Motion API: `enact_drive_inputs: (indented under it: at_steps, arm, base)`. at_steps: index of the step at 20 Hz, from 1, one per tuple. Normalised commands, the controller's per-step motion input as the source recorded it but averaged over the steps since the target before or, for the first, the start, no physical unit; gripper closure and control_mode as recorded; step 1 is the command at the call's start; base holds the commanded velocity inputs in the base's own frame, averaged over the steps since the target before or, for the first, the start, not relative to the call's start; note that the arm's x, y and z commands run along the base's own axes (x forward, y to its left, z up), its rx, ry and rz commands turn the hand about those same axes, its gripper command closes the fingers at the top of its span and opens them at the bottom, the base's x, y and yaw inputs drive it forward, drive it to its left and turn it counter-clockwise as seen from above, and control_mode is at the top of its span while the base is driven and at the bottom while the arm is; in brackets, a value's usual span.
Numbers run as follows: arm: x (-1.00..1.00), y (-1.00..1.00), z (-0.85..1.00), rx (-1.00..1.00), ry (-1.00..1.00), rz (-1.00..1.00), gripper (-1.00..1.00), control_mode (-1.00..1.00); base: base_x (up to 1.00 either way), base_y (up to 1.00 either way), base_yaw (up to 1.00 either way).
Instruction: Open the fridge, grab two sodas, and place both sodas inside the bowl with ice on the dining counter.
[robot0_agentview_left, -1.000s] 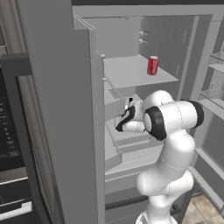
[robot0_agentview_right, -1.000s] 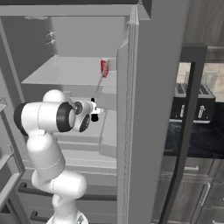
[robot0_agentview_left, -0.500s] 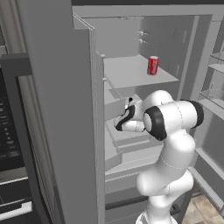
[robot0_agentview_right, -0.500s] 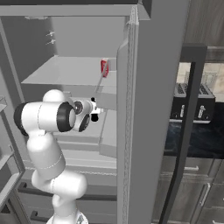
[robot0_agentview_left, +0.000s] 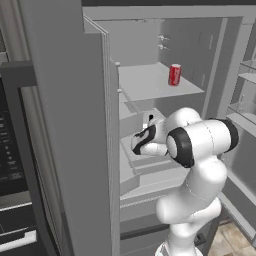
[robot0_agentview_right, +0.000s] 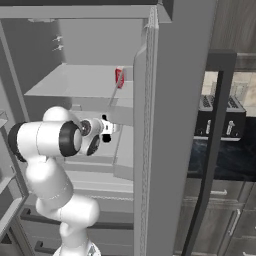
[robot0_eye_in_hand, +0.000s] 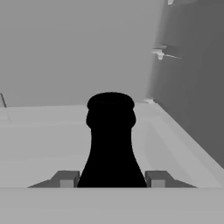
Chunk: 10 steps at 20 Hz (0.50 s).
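The fridge (robot0_agentview_left: 65, 125) stands open with both doors swung out, its white shelves bare except for a red soda can (robot0_agentview_left: 174, 75) upright on the upper shelf; the same can (robot0_agentview_right: 119, 77) shows past the door edge from the right. My gripper (robot0_agentview_left: 142, 142) reaches into a drawer-like bin below that shelf. In the hand view, the dark slim-necked soda bottle (robot0_eye_in_hand: 111, 140) stands upright between my fingertips (robot0_eye_in_hand: 65, 179), which press its shoulders on both sides. My gripper (robot0_eye_in_hand: 111, 180) is shut on it. The bowl and the dining counter are out of view.
The black wall oven (robot0_agentview_left: 10, 175) sits left of the open left door. The right fridge door (robot0_agentview_right: 175, 125) carries a dark bar handle (robot0_agentview_right: 215, 150), with a dark back counter (robot0_agentview_right: 220, 150) beyond. Door shelves (robot0_agentview_left: 245, 110) jut in on the right.
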Motion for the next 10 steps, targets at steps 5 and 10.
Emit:
enact_drive_inputs:
  at_steps: [5, 10]
  arm:
    - [-0.72, 0.0, 0.05, 0.0, -0.03, 0.0, 1.0, -1.0]
    - [-0.65, 0.04, 0.53, 0.0, 0.05, 0.0, 1.0, -1.0]
  base:
    - [0.0, 0.0, 0.0]
    - [0.0, 0.0, 0.0]
